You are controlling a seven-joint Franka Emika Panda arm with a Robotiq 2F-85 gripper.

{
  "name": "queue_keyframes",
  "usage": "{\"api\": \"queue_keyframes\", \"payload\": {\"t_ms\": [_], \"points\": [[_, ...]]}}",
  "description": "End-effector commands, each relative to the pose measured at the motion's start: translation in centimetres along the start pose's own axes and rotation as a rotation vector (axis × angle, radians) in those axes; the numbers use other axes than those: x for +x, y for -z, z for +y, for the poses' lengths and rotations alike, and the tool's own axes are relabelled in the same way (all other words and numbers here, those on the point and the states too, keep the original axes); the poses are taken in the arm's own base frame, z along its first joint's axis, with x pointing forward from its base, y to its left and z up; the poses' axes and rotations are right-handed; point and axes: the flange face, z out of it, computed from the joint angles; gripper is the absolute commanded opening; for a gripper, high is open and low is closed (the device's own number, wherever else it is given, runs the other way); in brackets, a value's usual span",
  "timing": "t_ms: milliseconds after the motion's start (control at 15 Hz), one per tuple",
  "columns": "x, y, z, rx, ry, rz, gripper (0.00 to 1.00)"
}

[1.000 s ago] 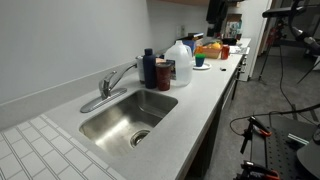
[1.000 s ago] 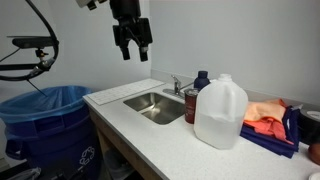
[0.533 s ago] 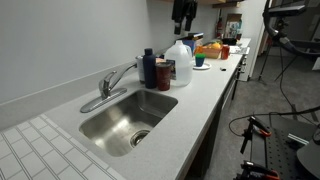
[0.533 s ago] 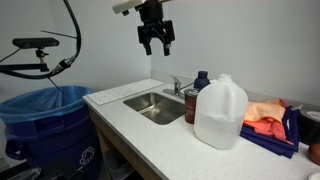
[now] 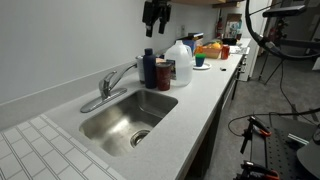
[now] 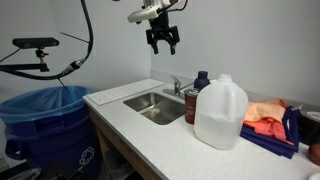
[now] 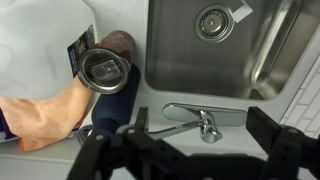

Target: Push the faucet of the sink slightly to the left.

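The brushed silver faucet (image 5: 113,83) stands at the back edge of the stainless steel sink (image 5: 125,117), its spout angled away from the basin. Both also show in an exterior view, the faucet (image 6: 176,86) behind the sink (image 6: 155,105). In the wrist view the faucet (image 7: 195,121) lies directly below, next to the sink (image 7: 215,45). My gripper (image 6: 163,38) hangs high in the air above the faucet, open and empty. It also shows in an exterior view (image 5: 156,15) and, with fingers spread, in the wrist view (image 7: 195,148).
A dark blue bottle (image 5: 149,68), a dark red cup (image 5: 163,74) and a white plastic jug (image 6: 220,111) stand on the counter right beside the faucet. Orange and blue cloths (image 6: 268,118) lie further along. A blue bin (image 6: 45,125) stands off the counter's end.
My gripper has moved through the air along the counter towards the faucet and now hangs above it. Nothing on the counter has moved.
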Motion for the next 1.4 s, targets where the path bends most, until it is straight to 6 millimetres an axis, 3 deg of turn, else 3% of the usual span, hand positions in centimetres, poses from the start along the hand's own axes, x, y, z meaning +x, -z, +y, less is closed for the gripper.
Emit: {"api": "queue_keyframes", "payload": {"t_ms": [0, 267, 600, 1333], "points": [[0.2, 0.1, 0.0, 0.0, 0.0, 0.0, 1.0], [0.3, 0.2, 0.0, 0.0, -0.001, 0.004, 1.0], [2.4, -2.0, 0.8, 0.004, -0.043, -0.005, 1.0], [11.7, -8.9, 0.4, -0.016, -0.156, 0.093, 1.0]]}}
